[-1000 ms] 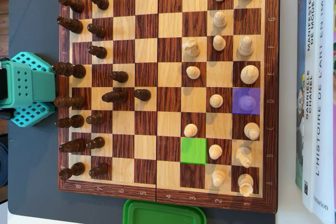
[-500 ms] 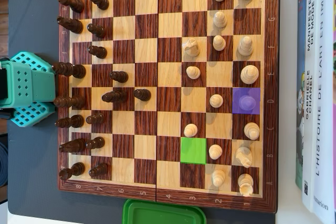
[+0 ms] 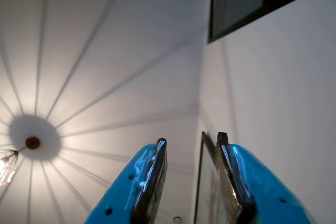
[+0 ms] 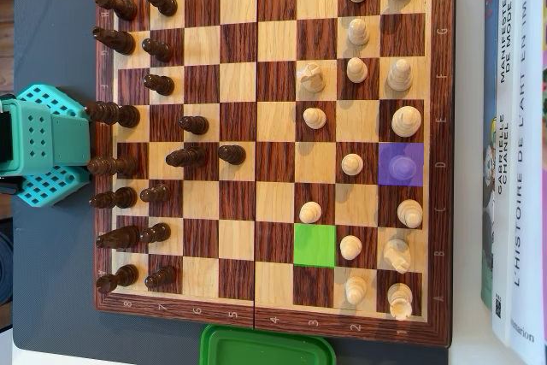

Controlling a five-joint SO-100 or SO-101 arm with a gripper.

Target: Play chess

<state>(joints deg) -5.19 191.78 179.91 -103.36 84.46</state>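
Note:
In the overhead view a wooden chessboard (image 4: 273,49) fills the table. Dark pieces (image 4: 192,157) stand on its left side and light pieces (image 4: 352,163) on its right. One square is tinted purple (image 4: 400,164) and one green (image 4: 314,245); only the green one is empty. The arm's teal body (image 4: 43,144) sits off the board's left edge. In the wrist view my gripper (image 3: 192,139) points up at the ceiling. Its two blue fingers (image 3: 149,182) stand apart with wall, ceiling and the dark edge of a frame showing between them. The board is out of that view.
Books (image 4: 513,151) lie along the board's right edge in the overhead view. A green lid (image 4: 265,348) lies just below the board. A dark mat (image 4: 51,32) lies under the board's left side. A ceiling lamp (image 3: 31,142) shows in the wrist view.

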